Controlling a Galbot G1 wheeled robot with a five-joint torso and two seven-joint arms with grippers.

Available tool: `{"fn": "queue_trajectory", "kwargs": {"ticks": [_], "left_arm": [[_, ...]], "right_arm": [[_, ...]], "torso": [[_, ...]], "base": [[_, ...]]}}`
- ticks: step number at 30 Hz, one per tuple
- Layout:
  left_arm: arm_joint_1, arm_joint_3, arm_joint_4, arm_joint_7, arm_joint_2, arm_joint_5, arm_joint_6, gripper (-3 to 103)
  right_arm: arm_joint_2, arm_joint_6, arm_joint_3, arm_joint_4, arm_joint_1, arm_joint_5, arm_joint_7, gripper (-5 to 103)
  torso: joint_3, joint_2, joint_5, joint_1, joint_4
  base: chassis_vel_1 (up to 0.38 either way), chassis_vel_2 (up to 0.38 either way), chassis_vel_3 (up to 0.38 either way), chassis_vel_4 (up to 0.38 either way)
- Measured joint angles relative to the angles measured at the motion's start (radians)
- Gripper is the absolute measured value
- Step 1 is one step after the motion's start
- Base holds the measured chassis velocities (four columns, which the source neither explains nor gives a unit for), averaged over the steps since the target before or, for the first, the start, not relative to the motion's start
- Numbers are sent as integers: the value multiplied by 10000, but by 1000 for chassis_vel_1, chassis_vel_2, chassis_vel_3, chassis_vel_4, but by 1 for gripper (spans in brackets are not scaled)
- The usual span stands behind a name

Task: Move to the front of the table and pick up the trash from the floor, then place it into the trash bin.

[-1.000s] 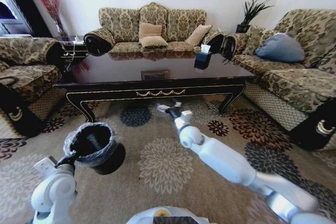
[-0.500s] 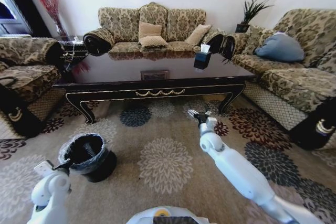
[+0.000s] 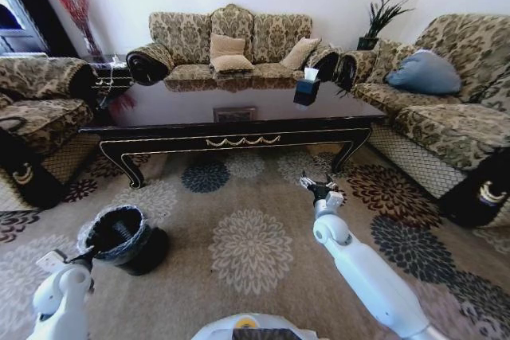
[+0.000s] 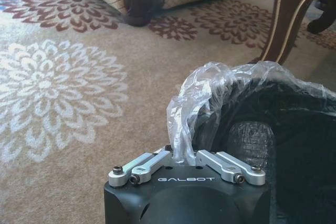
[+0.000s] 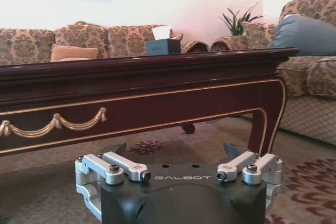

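- Having dropped lower and nearer the rug's left side since a second ago: the trash bin [image 3: 119, 235], carried by the left gripper [image 3: 86, 257]; having swung from the rug's middle out toward its right side: the right gripper [image 3: 319, 189].
- Now hanging tilted at the left gripper, just above the floral rug [image 3: 251, 248] near its front left part, well apart from the table [image 3: 231, 133]; whether touching the rug, cannot tell.
- In the left wrist view, clamping together on the bin's rim and its clear liner [image 4: 210, 98], with plastic bunched between the fingers.
- Hovering low over the rug in front of the table's right front leg [image 5: 268, 114], fingers spread apart and gripping nothing.
- Leaving open rug between bin and right arm, and a clear strip along the table's front edge with its gold scroll ornament [image 3: 243, 141].
- Closing in the room: sofas along the left, far and right sides of the rug.
- Standing near the table's far right edge: a dark tissue box [image 3: 307, 88].
- Reading "GALBOT" on each wrist body in both wrist views.
- Showing no litter clearly on the rug; too small to tell.
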Motion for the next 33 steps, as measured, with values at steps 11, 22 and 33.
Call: {"fn": "queue_trajectory", "kwargs": {"ticks": [11, 22, 33], "left_arm": [[118, 93, 32, 54, 108, 156, -707, 20], [1450, -488, -3504, 1181, 418, 1965, -2180, 64], [2599, -767, -4871, 4973, 147, 3930, -4945, 98]], "right_arm": [[4, 155, 500, 61, -464, -371, -143, 100], [-333, 1029, 1096, 897, -1091, -374, -908, 100], [-487, 2896, 1974, 1449, -2588, -1044, -2928, 100]], "torso": [[0, 0, -1, 0, -3], [-1, 1, 4, 0, 1], [0, 0, 1, -1, -5]], "base": [[0, 0, 0, 0], [0, 0, 0, 0], [0, 0, 0, 0]]}}
